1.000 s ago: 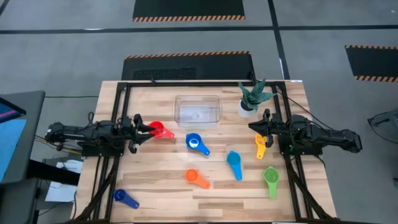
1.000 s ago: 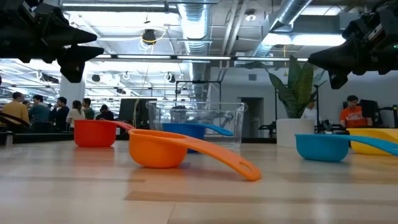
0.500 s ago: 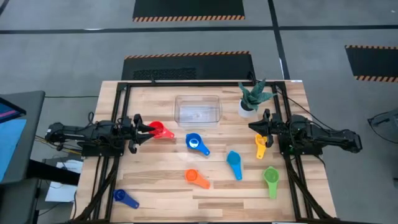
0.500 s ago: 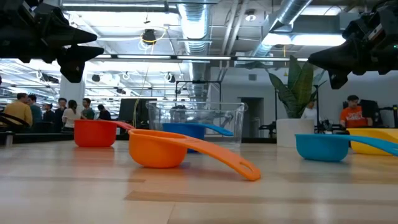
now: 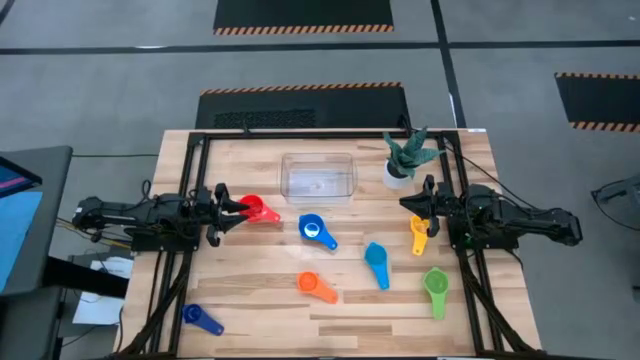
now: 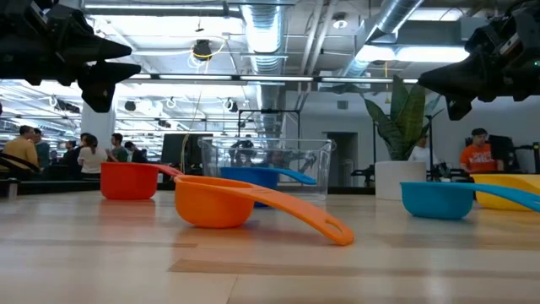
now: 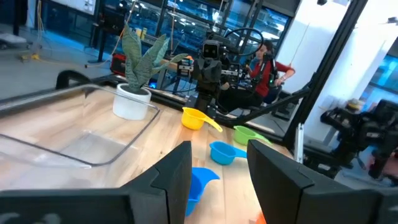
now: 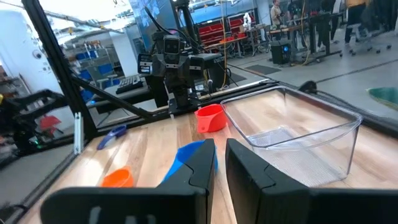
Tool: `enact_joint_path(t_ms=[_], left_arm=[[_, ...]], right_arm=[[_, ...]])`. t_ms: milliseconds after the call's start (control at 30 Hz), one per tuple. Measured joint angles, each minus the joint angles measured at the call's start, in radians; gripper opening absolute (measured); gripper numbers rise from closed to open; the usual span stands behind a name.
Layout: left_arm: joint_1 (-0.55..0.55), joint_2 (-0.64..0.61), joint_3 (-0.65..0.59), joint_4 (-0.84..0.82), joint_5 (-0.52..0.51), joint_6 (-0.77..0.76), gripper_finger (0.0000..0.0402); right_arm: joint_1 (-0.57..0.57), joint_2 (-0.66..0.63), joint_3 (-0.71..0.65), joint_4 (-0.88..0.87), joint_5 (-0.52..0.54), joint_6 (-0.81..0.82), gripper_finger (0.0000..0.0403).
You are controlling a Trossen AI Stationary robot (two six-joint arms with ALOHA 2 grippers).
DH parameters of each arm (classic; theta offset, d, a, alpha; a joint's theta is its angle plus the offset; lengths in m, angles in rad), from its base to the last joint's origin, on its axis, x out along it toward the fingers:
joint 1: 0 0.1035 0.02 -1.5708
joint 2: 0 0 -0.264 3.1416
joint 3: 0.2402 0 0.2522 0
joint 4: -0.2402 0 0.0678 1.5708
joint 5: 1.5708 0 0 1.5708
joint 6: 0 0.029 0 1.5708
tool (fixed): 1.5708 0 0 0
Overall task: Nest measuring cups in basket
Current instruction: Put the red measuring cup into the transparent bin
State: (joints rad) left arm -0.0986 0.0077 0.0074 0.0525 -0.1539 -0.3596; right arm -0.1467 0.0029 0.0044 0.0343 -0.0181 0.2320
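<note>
Red cup (image 5: 253, 208); clear basket (image 5: 318, 177)

In the low view the blue cup (image 6: 257, 178) is partly hidden behind the orange cup (image 6: 215, 201) and in front of the basket (image 6: 266, 169).

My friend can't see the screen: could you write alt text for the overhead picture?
Seven coloured measuring cups lie scattered on a wooden table around an empty clear basket. Two dark robot arms wait at the left and right edges, holding nothing.
</note>
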Motion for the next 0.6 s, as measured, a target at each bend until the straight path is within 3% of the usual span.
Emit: enact_joint_path(t_ms=[167,300,467,600], left_arm=[[0.0,0.0,0.001,0.02,-0.024,-0.242,0.0143],[0.0,0.0,0.001,0.021,-0.149,-0.381,0.0143],[0.0,0.0,0.001,0.033,-0.35,-0.424,0.0143],[0.0,0.0,0.001,0.034,-0.419,-0.454,0.0143]], right_arm=[[0.0,0.0,0.0,0.004,-0.001,0.002,0.0066],[0.0,0.0,0.0,0.024,-0.002,0.006,0.0066],[0.012,0.0,0.0,0.087,-0.009,0.034,0.0066],[0.026,0.0,0.0,0.137,-0.009,0.166,0.0066]])
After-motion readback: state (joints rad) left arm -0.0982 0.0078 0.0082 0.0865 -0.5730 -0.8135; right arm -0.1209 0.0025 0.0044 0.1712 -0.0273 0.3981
